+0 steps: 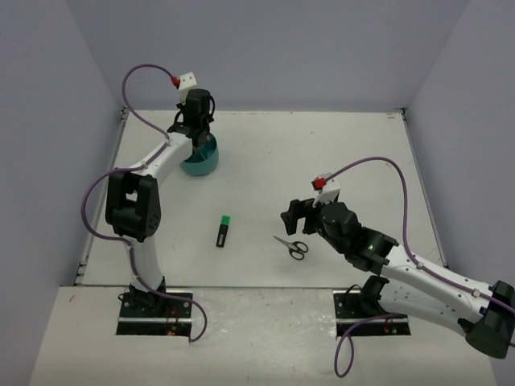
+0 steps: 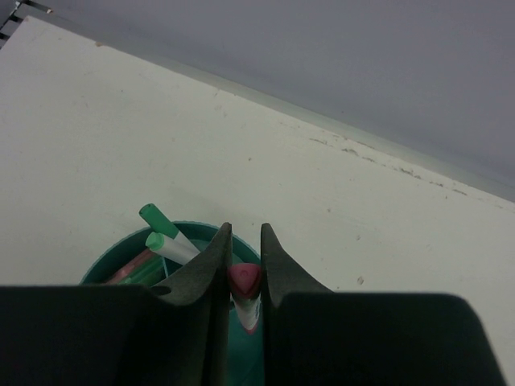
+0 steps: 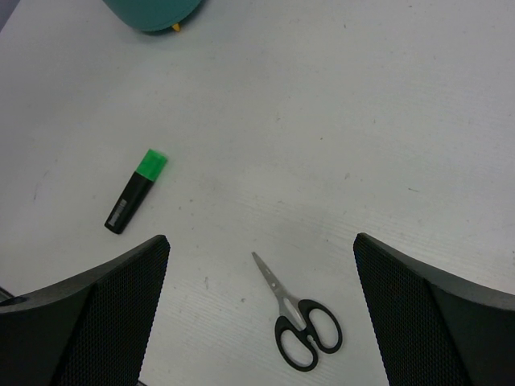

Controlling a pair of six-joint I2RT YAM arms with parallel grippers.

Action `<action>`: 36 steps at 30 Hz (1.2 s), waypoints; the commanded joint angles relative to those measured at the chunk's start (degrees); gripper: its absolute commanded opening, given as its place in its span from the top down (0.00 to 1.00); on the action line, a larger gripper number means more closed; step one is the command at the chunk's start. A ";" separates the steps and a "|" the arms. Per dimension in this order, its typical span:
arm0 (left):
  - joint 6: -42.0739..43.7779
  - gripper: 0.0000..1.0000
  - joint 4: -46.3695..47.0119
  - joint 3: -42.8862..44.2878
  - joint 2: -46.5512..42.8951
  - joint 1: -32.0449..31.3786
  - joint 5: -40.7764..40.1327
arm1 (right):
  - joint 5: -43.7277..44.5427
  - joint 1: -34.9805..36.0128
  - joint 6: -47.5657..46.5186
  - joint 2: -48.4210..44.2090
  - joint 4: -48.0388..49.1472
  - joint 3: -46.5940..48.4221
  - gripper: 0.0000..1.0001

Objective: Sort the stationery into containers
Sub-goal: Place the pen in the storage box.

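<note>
My left gripper [image 1: 195, 130] hangs over the round teal organizer [image 1: 204, 163] at the back left, shut on a pink marker [image 2: 245, 283] that points down into it. In the left wrist view the organizer's rim [image 2: 190, 228] shows, with green-capped markers [image 2: 163, 241] standing in a compartment. Small black-handled scissors [image 3: 294, 318] lie flat on the table, directly below my right gripper [image 3: 261, 239], which is wide open and holds nothing. A black-and-green marker [image 3: 135, 191] lies to the left of the scissors [image 1: 291, 246].
The white table [image 1: 322, 153] is walled by grey panels at the back and both sides. Purple cables loop off both arms. The black-and-green marker [image 1: 223, 231] lies between the two arm bases, nearer the front edge.
</note>
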 commanded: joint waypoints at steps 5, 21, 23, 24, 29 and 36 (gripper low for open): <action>-0.21 1.00 2.89 4.88 1.58 1.11 -2.04 | -0.59 -0.19 0.55 0.48 1.24 0.72 0.01; -5.93 0.70 0.76 3.71 3.72 4.50 1.35 | -1.81 -0.19 0.63 2.37 1.30 1.30 0.01; -7.78 0.53 0.84 1.89 2.20 4.68 1.90 | -1.68 -0.22 0.67 3.33 1.11 1.61 0.01; -8.42 0.46 1.11 0.95 1.26 4.72 2.47 | -1.61 -0.26 0.70 3.78 0.96 1.72 0.01; -11.70 0.35 -0.15 -1.32 -5.46 4.66 4.34 | -1.75 -1.11 1.06 5.61 0.21 2.36 0.01; -12.03 0.00 -7.48 -2.79 -24.82 4.67 9.52 | -2.55 -4.37 1.09 9.04 -2.70 3.50 0.01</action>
